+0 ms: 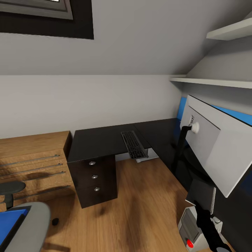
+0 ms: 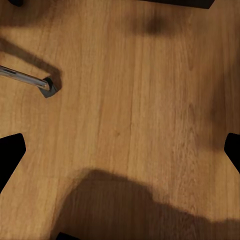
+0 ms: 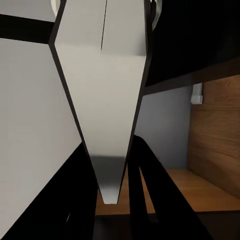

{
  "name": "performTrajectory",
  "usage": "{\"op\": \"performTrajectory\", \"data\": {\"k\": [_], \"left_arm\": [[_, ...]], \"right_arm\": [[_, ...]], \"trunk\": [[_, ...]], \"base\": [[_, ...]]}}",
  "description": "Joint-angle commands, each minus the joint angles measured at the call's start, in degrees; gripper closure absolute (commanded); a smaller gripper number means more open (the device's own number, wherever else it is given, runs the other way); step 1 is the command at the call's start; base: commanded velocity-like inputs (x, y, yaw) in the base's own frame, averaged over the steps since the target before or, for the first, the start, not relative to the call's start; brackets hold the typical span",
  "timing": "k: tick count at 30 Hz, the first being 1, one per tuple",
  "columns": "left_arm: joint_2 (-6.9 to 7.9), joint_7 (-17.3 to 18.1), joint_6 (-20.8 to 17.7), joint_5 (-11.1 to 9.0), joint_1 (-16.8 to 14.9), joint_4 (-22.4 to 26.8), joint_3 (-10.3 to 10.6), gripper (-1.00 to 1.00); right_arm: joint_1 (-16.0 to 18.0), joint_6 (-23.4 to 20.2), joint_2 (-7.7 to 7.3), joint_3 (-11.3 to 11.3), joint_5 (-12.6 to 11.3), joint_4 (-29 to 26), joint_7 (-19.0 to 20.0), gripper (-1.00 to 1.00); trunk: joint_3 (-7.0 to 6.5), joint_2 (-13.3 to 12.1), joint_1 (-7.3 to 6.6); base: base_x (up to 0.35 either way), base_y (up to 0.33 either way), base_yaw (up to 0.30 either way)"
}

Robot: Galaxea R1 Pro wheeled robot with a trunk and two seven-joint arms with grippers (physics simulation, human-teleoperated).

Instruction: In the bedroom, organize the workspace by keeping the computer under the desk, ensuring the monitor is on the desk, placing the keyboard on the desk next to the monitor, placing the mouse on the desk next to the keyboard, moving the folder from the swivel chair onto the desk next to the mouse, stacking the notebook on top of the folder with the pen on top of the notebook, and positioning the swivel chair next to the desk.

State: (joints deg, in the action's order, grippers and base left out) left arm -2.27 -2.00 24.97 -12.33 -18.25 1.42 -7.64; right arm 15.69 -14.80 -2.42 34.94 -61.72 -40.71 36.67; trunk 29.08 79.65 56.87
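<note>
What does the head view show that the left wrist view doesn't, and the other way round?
Head view: the desk with the keyboard overhanging its edge, the monitor, the computer, and the chair carrying the folder. Left wrist view: a chrome bar ending in a dark tip, perhaps part of the chair's base, and the left gripper, open. Both: the wood floor.

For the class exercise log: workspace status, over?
Left tool open, over floor. Right tool shut by top of computer. Keyboard overhangs desk; folder on swivel chair.
</note>
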Motion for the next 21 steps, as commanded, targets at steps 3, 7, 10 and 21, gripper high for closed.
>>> {"op": "performTrajectory", "data": {"k": [3,7,10,21], "left_arm": [[-0.02,-0.1,0.16,0.29,-0.01,-0.01,-0.45,-1.0],[-0.02,-0.1,0.16,0.29,-0.02,-0.01,-0.45,-1.0],[-0.02,-0.09,0.21,0.29,-0.03,-0.01,-0.45,-1.0],[-0.02,0.05,0.19,0.29,-0.02,-0.01,-0.45,-1.0]], "right_arm": [[0.04,-0.05,-2.68,0.48,-0.92,0.02,0.07,1.0],[0.04,0.01,-2.68,0.48,-0.94,0.02,0.06,1.0],[0.04,0.01,-2.68,0.48,-0.99,0.02,0.06,1.0],[0.04,0.1,-2.61,0.48,-1.03,0.02,0.1,1.0]], "trunk": [[0.06,0.03,0.0],[0.06,0.03,0.0],[0.06,0.03,0.0],[0.06,0.03,0.0]], "base": [[0.0,0.0,0.0],[0.0,0.0,0.0],[0.0,0.0,0.0],[-0.097,-0.034,0.0]]}}
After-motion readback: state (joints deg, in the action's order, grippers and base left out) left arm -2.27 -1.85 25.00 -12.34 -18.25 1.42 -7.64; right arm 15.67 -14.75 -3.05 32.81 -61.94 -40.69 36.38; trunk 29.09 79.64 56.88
